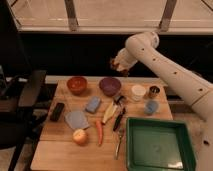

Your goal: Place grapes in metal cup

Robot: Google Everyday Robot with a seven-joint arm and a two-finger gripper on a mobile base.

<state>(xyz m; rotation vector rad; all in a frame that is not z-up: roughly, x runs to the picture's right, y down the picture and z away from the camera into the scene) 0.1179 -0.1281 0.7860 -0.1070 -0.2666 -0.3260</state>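
Brassy metal cup point(154, 92), green tray point(159, 120)

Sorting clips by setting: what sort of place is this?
Likely a lab or office test area: a wooden table, an office chair beside it, windows behind. The gripper hovers beyond the purple bowl.

We are counting two bowls point(77, 85), three cups point(138, 92) including the metal cup point(154, 91), one tray point(157, 147), one apple point(80, 136) and one carrot point(99, 131) on the tabletop point(50, 150); one end effector point(117, 65) is hovering over its far edge.
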